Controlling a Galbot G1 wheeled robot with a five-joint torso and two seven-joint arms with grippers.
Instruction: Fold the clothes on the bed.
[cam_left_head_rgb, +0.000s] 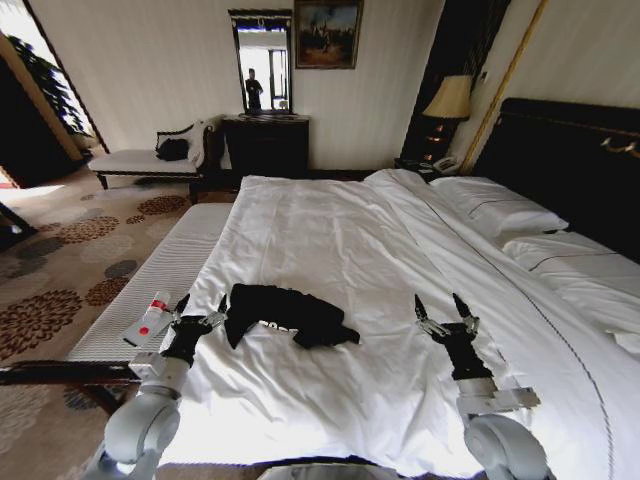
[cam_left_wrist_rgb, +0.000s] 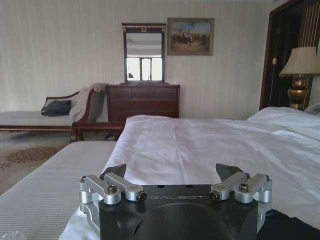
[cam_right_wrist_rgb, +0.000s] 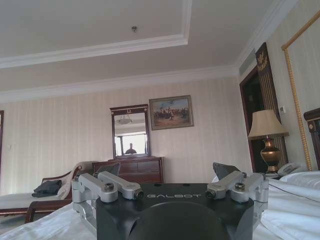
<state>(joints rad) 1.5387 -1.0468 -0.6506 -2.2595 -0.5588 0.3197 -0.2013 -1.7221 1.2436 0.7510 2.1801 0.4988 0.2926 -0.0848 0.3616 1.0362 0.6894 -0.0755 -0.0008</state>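
The clothes (cam_left_head_rgb: 288, 313), a black T-shirt, lie crumpled on the white bed (cam_left_head_rgb: 340, 240) near its foot, with a bit of white lettering showing. My left gripper (cam_left_head_rgb: 200, 305) is open at the bed's left edge, just left of the shirt and apart from it. My right gripper (cam_left_head_rgb: 445, 308) is open over the sheet, well to the right of the shirt. In the left wrist view the left gripper (cam_left_wrist_rgb: 172, 172) points along the bed, and a dark corner of the clothes (cam_left_wrist_rgb: 292, 225) shows beside it. The right gripper (cam_right_wrist_rgb: 167, 171) in its wrist view tilts up toward the ceiling.
A white-cushioned bench (cam_left_head_rgb: 160, 280) runs along the bed's left side, with a small white-and-red tube (cam_left_head_rgb: 148, 320) on it. Pillows (cam_left_head_rgb: 500, 205) lie at the dark headboard (cam_left_head_rgb: 570, 150). A chaise (cam_left_head_rgb: 150, 158), dresser (cam_left_head_rgb: 265, 145) and lamp (cam_left_head_rgb: 450, 100) stand by the far wall.
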